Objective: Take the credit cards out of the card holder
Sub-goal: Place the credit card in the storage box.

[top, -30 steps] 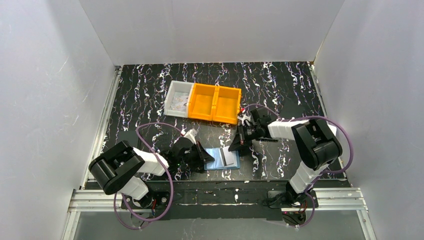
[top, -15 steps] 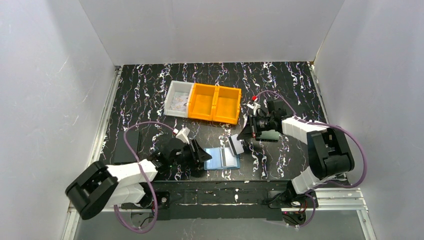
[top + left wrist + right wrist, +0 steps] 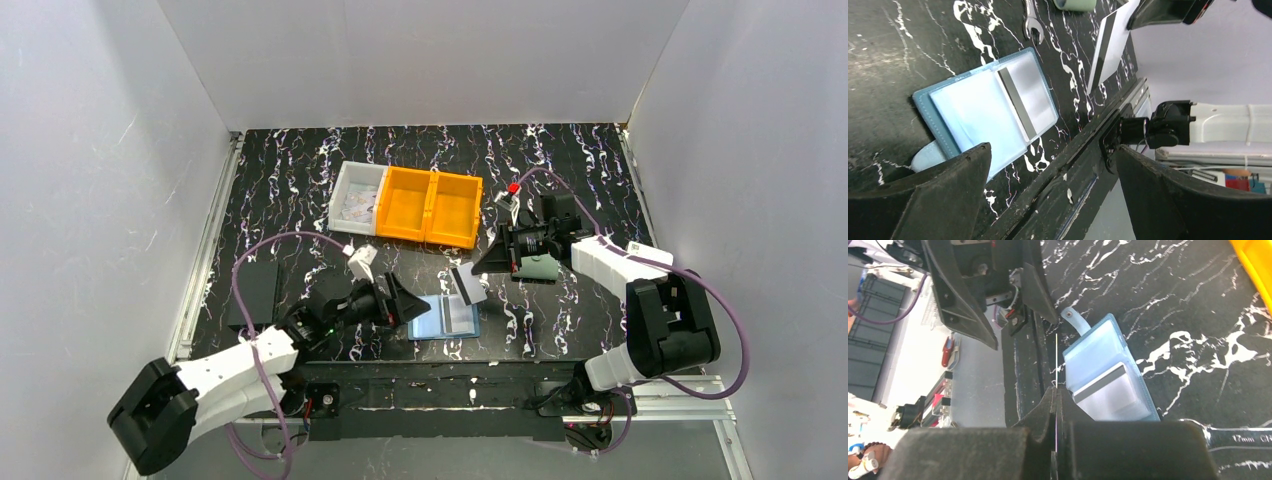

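The left pincer (image 3: 405,302) sits nearest the table's front edge, its fingers spread wide with nothing between them. Just ahead of its tips lies the card holder (image 3: 445,318), open flat and light blue inside. The snap tab (image 3: 928,156) is close by one finger; whether they touch cannot be told. A second card (image 3: 1027,95) with a dark stripe rests in the holder's half farther from that pincer. Just beyond that half, the right pincer (image 3: 482,268) is clamped on a credit card (image 3: 468,285), held tilted clear of the table. A wrench (image 3: 1031,22) lies under the right pincer, a pale green pouch (image 3: 540,268) behind it. Orange bins (image 3: 430,205) and a white bin (image 3: 338,205) stand farther back.
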